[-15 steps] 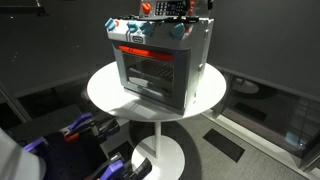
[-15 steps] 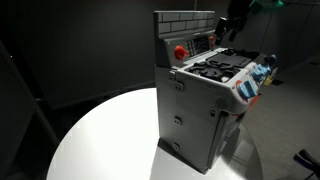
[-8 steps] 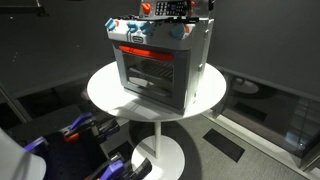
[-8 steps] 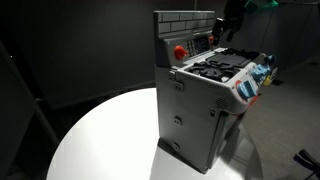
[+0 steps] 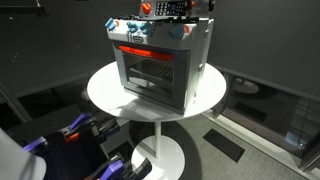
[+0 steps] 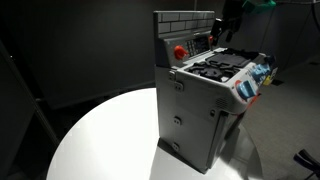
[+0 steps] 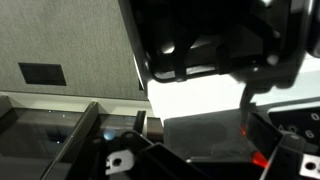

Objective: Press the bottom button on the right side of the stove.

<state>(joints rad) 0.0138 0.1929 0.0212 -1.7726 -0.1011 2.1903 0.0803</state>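
Note:
The stove (image 5: 160, 65) is a small grey toy oven with a windowed door and a red bar handle (image 5: 135, 50). It stands on a round white table (image 5: 105, 95), and both show in the other exterior view, stove (image 6: 200, 115) and table (image 6: 100, 140). Blue and red knobs (image 6: 258, 78) sit along its front top edge. A red button (image 6: 180, 51) is on its brick-patterned back panel. My gripper (image 6: 223, 28) hangs at the back panel's far end, above the burners, and in an exterior view (image 5: 190, 8) it is at the stove top. The wrist view is very close and dark, with red spots (image 7: 262, 158). The jaws are not distinguishable.
The table stands on a single white pedestal base (image 5: 160, 155). Black and purple equipment (image 5: 85, 135) lies on the floor beside it. Dark walls and a dark floor surround the table.

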